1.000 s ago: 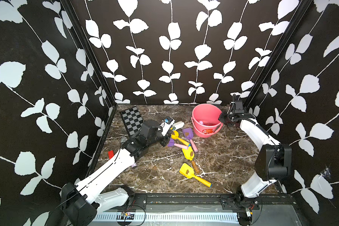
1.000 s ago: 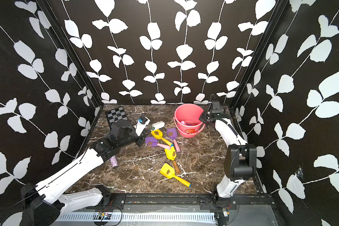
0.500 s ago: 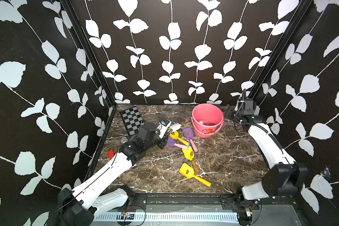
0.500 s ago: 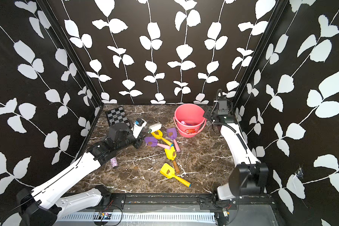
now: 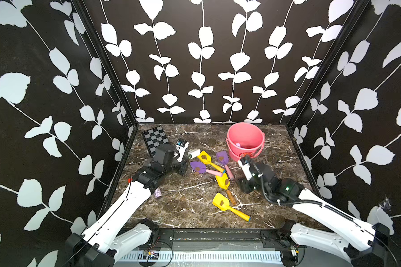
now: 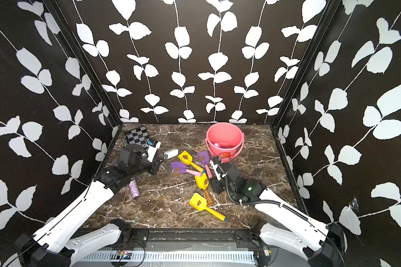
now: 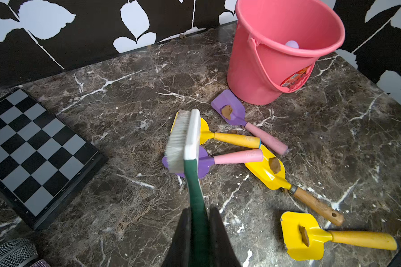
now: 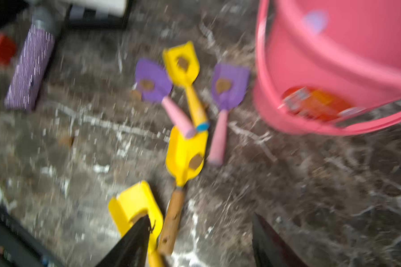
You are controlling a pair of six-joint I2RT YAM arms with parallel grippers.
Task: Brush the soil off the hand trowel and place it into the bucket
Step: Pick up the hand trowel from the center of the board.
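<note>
Several hand trowels lie in a heap mid-table, each with a brown clump of soil [image 7: 227, 111] on its blade: two purple ones [image 7: 232, 108], a yellow one between their blades, a yellow one with a wooden handle [image 7: 267, 172], and a yellow one [image 5: 222, 203] nearest the front. The pink bucket [image 5: 235, 155] stands behind them, something pale purple inside. My left gripper [image 7: 199, 212] is shut on the green handle of a white brush [image 7: 185, 138], held over the leftmost trowels. My right gripper [image 8: 200, 216] hangs open above the wooden handle, holding nothing; it shows in a top view [image 5: 244, 186] in front of the bucket.
A chessboard [image 5: 155, 138] lies at the back left corner. A glittery purple microphone [image 6: 134, 188] rests by the left arm, with a small red object [image 5: 129, 179] near the left wall. Patterned walls close in three sides.
The right arm swung away from the bucket's right side to the front, over the trowels, and its gripper opened. The left arm drew back slightly with the brush.
</note>
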